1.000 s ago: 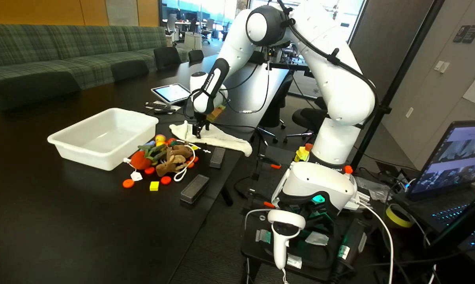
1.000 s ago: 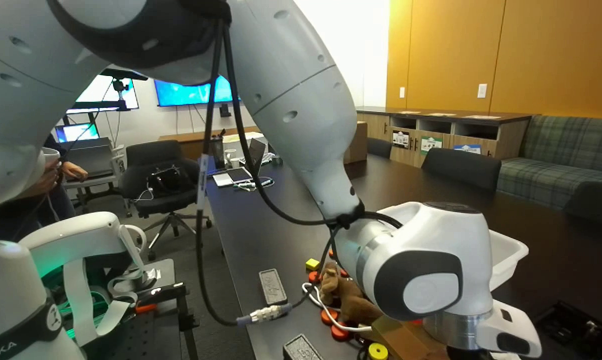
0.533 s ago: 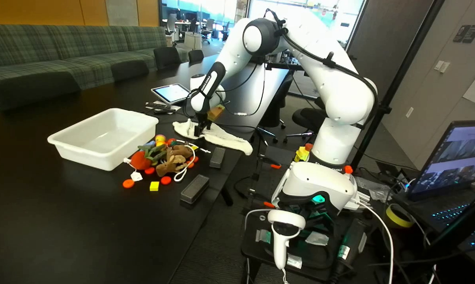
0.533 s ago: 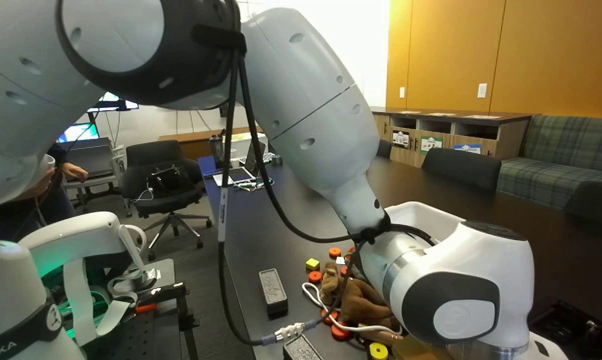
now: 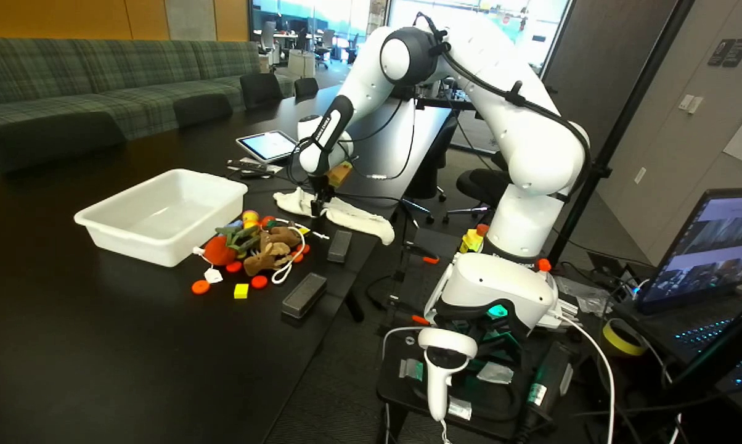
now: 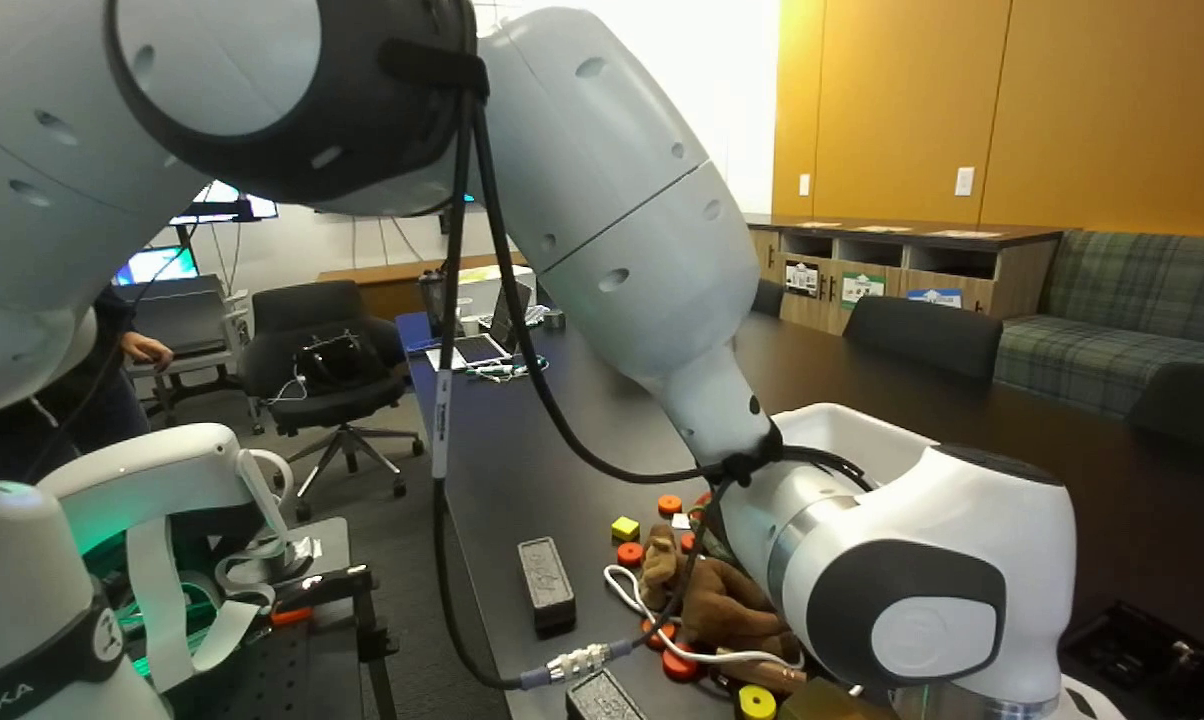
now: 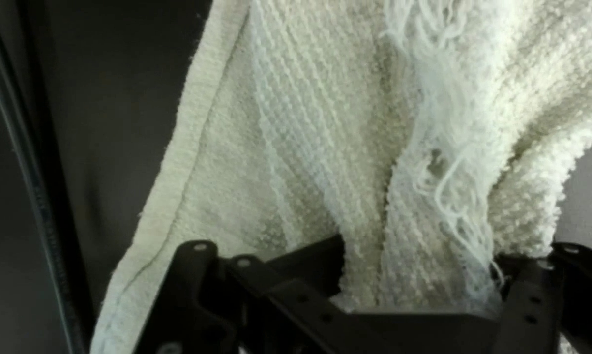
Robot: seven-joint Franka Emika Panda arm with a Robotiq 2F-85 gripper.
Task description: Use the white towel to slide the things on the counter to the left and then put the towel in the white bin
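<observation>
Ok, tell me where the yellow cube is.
In an exterior view, the yellow cube sits on the dark table, left of the picture's centre, nearer the camera than the brown plush toy, with an orange-red disc on either side.

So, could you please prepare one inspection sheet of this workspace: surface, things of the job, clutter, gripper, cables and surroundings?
Surface: dark table; bright reflection at its far end.
White towel: crumpled on the table, one end reaching the table edge.
White bin: upright on the table.
Things to slide: brown plush toy, red and orange discs, yellow cube, two dark oblong blocks; between bin and table edge.
Other clutter: tablet, also on the table.
Gripper: towel bunched between its fingers; how tightly, I cannot tell.
Cables: black cable beside the towel; hanging cable on the arm.
Surroundings: VR headset and laptop near the arm's base; plaid bench.
</observation>
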